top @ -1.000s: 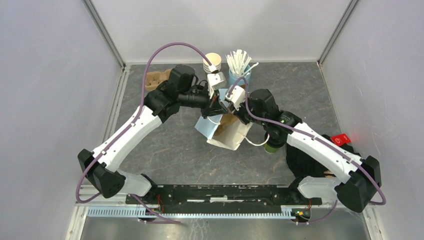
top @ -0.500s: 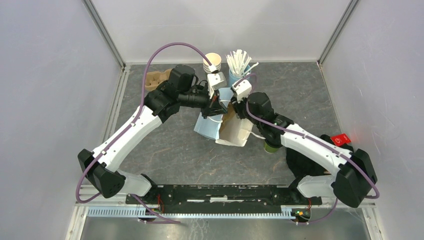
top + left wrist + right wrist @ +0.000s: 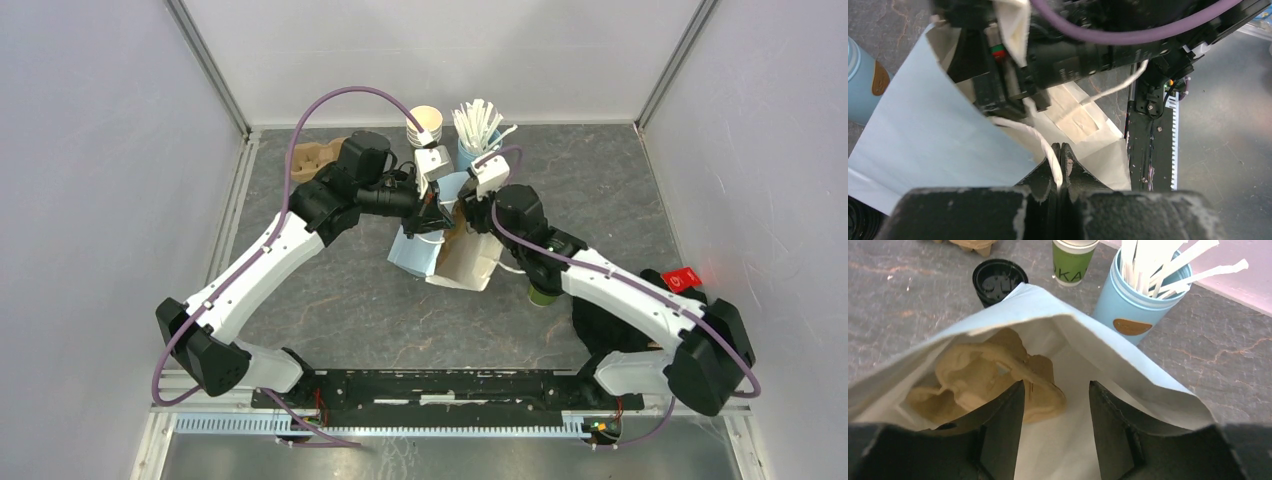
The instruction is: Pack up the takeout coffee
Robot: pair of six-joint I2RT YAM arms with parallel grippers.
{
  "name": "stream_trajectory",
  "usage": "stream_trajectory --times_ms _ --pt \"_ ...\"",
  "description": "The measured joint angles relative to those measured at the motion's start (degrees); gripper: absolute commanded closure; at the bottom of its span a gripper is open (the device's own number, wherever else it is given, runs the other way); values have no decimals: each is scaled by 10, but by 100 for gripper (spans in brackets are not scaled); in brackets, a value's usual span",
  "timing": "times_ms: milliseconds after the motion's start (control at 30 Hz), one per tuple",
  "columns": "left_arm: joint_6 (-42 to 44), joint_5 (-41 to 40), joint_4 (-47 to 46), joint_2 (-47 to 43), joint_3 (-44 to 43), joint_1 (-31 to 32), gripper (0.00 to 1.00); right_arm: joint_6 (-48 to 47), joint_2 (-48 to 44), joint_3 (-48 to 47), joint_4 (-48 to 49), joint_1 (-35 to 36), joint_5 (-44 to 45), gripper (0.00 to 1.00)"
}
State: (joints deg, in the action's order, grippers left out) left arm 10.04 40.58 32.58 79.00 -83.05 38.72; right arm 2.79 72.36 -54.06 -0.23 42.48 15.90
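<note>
The takeout coffee (image 3: 541, 293), a green cup with a dark lid, stands on the table right of the bag, half hidden under my right forearm. The paper bag (image 3: 443, 258), pale blue outside and white inside, lies mid-table with its mouth held up. My left gripper (image 3: 1060, 150) is shut on the bag's white string handle (image 3: 1040, 137). My right gripper (image 3: 1057, 390) stands open at the bag's mouth (image 3: 1068, 325), fingers pointing into it and holding nothing. A brown cardboard cup carrier (image 3: 993, 372) lies inside the bag.
Behind the bag stand a blue holder full of white straws (image 3: 1143, 305), a stack of lidless green cups (image 3: 1073, 260) and a stack of black lids (image 3: 999, 281). More cardboard carriers (image 3: 313, 155) lie at the back left. A black object with a red tag (image 3: 682, 278) sits at the right.
My right gripper has opened and its arm has swung away, toward the bag's mouth. The bag has shifted a little. My left gripper has held the handle throughout.
</note>
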Motion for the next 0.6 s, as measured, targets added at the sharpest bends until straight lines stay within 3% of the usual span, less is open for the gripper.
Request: stream_trajectory --times_ms 100,300,433,600 --pt "0 0 0 0 0 0 98 15 43 -9 47 1 24 52" --pt "0 -2 0 0 0 0 98 35 128 -50 64 2 41 49" --pt "0 -16 0 -1 0 0 98 36 91 -52 30 2 29 37" --pt "0 -49 -1 -14 12 0 98 24 1 -69 -56 2 -3 30"
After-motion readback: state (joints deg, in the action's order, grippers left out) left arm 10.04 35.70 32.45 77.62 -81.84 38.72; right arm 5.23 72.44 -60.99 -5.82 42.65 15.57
